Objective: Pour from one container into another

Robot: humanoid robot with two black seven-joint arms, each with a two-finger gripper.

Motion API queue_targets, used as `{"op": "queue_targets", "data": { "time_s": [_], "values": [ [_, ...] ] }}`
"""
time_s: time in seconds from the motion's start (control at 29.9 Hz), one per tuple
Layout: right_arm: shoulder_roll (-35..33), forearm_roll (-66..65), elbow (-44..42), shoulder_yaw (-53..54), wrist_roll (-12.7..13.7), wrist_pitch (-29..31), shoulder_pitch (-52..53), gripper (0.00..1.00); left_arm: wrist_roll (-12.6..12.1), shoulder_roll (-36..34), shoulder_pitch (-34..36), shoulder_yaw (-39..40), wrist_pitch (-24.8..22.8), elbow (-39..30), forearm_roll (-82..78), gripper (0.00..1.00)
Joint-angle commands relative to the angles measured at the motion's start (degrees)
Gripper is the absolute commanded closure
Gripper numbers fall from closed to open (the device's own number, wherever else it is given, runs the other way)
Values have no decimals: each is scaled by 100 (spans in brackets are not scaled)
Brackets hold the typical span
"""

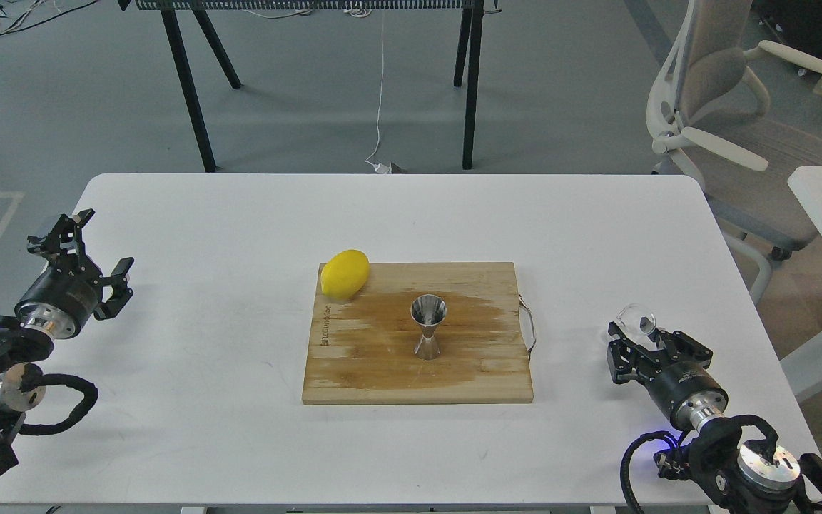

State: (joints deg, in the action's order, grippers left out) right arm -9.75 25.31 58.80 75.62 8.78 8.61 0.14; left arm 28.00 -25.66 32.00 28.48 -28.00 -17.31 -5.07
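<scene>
The shiny steel jigger (429, 327) stands upright near the middle of the wooden cutting board (382, 371). The small clear glass cup (635, 318) is at the right side of the table, held at the tip of my right gripper (638, 334), which is shut on it well to the right of the board. My left gripper (100, 243) hovers at the table's left edge, open and empty, far from both containers.
A yellow lemon (344, 273) rests on the board's far left corner. The board has a metal handle (529, 328) on its right side and a dark wet stain around the jigger. A white office chair (725, 121) stands beyond the table's right corner.
</scene>
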Motion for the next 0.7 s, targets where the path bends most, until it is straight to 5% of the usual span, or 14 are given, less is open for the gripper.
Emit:
{"op": "queue_targets", "data": {
  "time_s": [0.0,0.4,0.67],
  "values": [
    [0,-8,-18,-4,1,-34,4,45,0,0,0,0,0,0,6,1],
    [0,0,-18,-4,1,-34,4,6,0,0,0,0,0,0,-2,1],
    [0,0,-9,5,1,10,4,1,0,0,0,0,0,0,-2,1]
  ]
}}
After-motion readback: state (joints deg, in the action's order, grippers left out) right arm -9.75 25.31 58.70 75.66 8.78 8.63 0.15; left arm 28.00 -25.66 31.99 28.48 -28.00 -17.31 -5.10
